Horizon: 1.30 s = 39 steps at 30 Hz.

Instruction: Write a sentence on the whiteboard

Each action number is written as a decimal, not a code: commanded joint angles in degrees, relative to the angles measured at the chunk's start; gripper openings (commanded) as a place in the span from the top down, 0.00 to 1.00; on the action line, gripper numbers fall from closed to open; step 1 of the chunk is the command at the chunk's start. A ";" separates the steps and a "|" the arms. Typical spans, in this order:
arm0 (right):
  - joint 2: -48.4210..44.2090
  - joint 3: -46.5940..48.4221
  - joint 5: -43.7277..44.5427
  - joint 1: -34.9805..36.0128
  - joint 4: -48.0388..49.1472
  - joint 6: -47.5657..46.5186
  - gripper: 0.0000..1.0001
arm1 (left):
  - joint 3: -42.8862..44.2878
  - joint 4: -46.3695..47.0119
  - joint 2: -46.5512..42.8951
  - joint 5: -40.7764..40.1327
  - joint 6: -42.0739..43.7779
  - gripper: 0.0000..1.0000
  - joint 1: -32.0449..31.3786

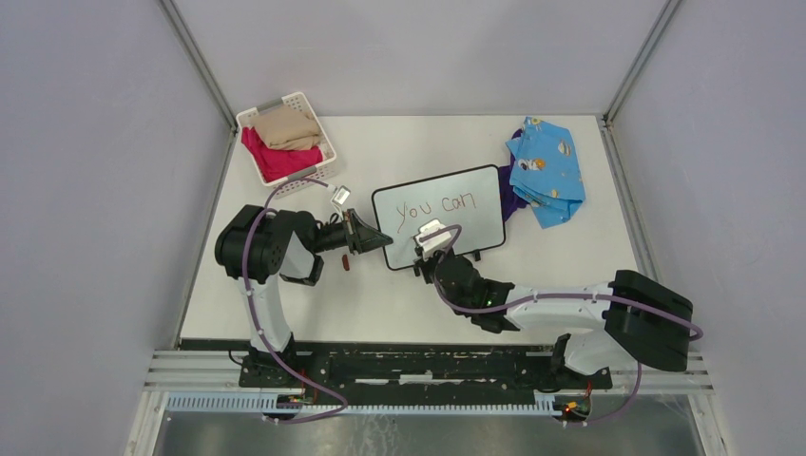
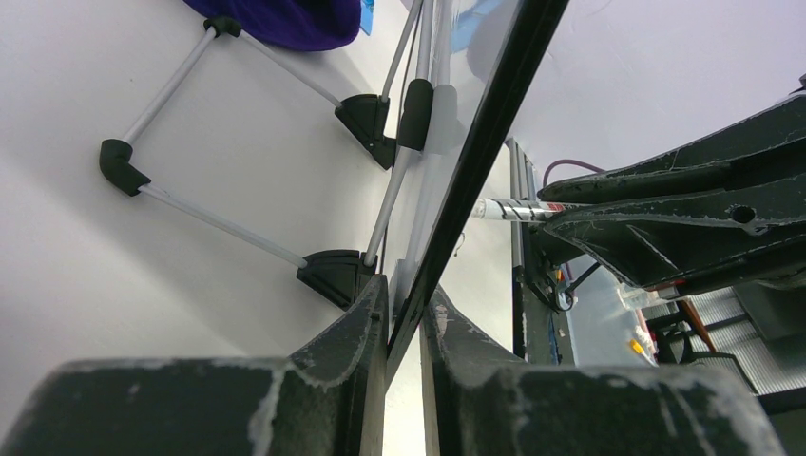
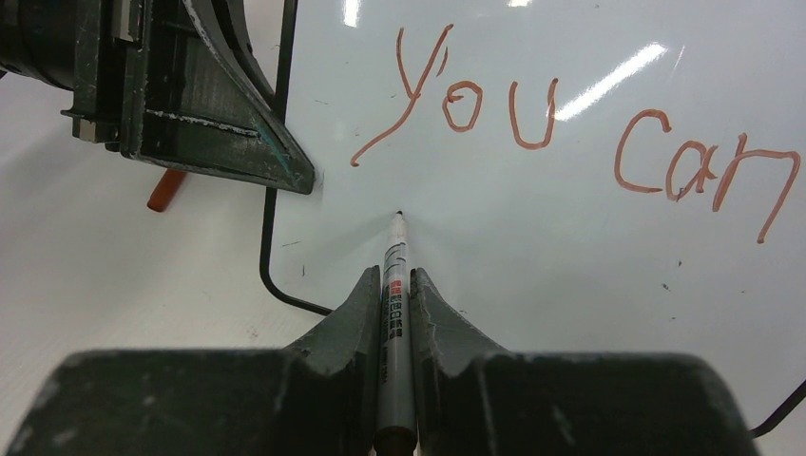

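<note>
Whiteboard (image 1: pixel 470 211), propped between the 2 arms and reading "You can", probably needs bracing against pen pressure. Left gripper (image 2: pixel 404 306): jaws nearly closed, pinching the board's left frame edge. Right gripper (image 3: pixel 396 285): jaws narrowly parted, clamping a marker (image 3: pixel 397 239) whose tip touches the board below "You".

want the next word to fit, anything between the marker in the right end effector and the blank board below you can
Nothing visible does. The marker tip sits at the whiteboard, bare surface to its right. The left end effector clamps the left edge, aside from that patch.
</note>
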 commanded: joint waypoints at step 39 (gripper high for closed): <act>-1.10 -1.14 -2.60 -0.17 -0.40 2.68 1.00 | 0.20 1.59 -0.43 0.63 2.15 0.98 -0.36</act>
